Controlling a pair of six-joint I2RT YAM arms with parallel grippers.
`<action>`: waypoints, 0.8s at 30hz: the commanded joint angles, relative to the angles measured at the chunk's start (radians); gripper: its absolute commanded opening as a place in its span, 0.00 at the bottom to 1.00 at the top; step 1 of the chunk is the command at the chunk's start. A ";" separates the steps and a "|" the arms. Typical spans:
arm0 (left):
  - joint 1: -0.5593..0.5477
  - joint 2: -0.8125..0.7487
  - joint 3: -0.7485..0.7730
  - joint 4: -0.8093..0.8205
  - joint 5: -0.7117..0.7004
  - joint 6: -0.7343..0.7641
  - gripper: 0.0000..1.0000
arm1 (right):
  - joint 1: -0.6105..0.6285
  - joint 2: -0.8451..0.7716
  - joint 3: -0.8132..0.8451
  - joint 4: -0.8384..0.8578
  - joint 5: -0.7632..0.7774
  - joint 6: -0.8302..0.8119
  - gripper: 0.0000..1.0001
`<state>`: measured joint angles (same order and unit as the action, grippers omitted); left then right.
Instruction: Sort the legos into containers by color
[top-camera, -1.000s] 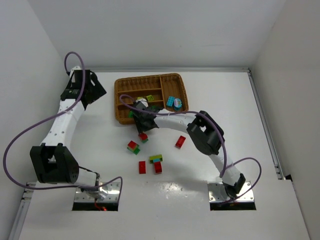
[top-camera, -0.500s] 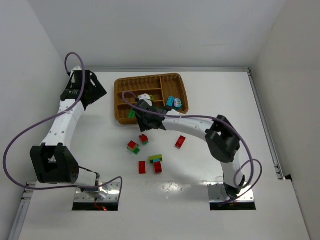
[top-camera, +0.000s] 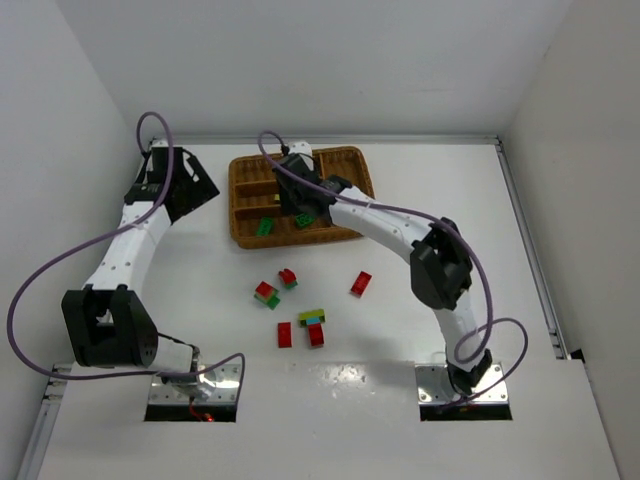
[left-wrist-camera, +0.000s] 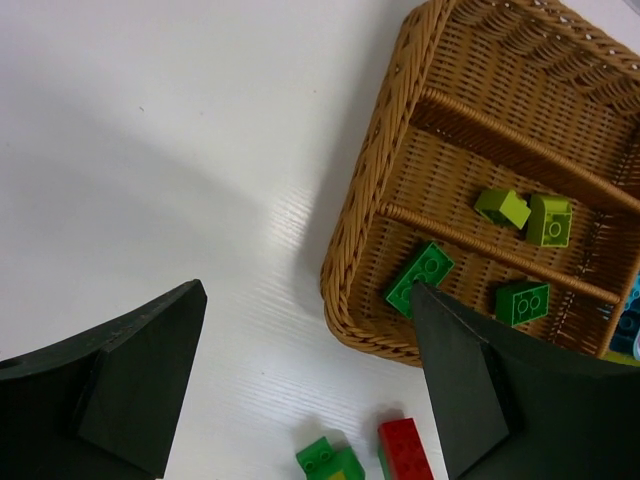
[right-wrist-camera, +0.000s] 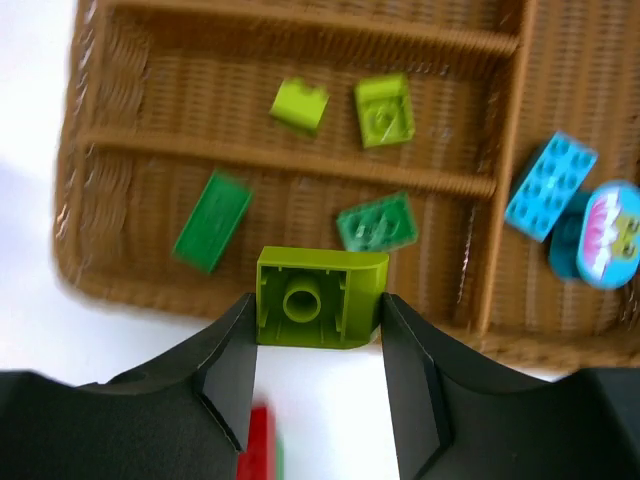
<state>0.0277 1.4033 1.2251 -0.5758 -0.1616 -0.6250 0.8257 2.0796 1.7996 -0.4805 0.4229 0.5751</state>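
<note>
My right gripper (right-wrist-camera: 318, 310) is shut on a yellow-green lego (right-wrist-camera: 322, 298), hollow underside toward the camera, well above the middle of the wicker tray (right-wrist-camera: 120, 290). From above, the right gripper (top-camera: 302, 208) hangs over the tray (top-camera: 352, 160). The near slot holds two green legos (right-wrist-camera: 212, 220) (right-wrist-camera: 377, 222). Two yellow-green legos (right-wrist-camera: 299, 104) (right-wrist-camera: 384, 110) lie in the middle slot, and a cyan lego (right-wrist-camera: 550, 185) in the cross slot. My left gripper (left-wrist-camera: 308, 295) is open and empty, left of the tray (left-wrist-camera: 350, 230).
Several loose legos lie on the white table in front of the tray: red-and-green ones (top-camera: 266, 293) (top-camera: 288, 277), red ones (top-camera: 361, 284) (top-camera: 285, 334) (top-camera: 316, 335) and a yellow-green and cyan stack (top-camera: 312, 318). A round cyan piece with a pink top (right-wrist-camera: 600, 235) sits in the cross slot.
The right arm has swung from the tray's front edge to over its middle, gripper closed on the yellow-green lego. The left gripper has opened a little wider.
</note>
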 joint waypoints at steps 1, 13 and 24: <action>0.011 -0.032 -0.012 0.016 0.019 0.010 0.89 | -0.029 0.074 0.133 0.005 0.039 -0.041 0.36; 0.011 -0.023 -0.041 0.025 0.039 0.019 0.89 | -0.122 0.337 0.506 -0.052 0.020 -0.052 0.83; -0.044 -0.076 -0.082 0.025 0.027 0.028 0.89 | -0.103 -0.330 -0.460 0.005 0.025 0.168 0.80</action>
<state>0.0105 1.3792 1.1503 -0.5667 -0.1360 -0.6079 0.7071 1.9045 1.4899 -0.4549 0.4423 0.6029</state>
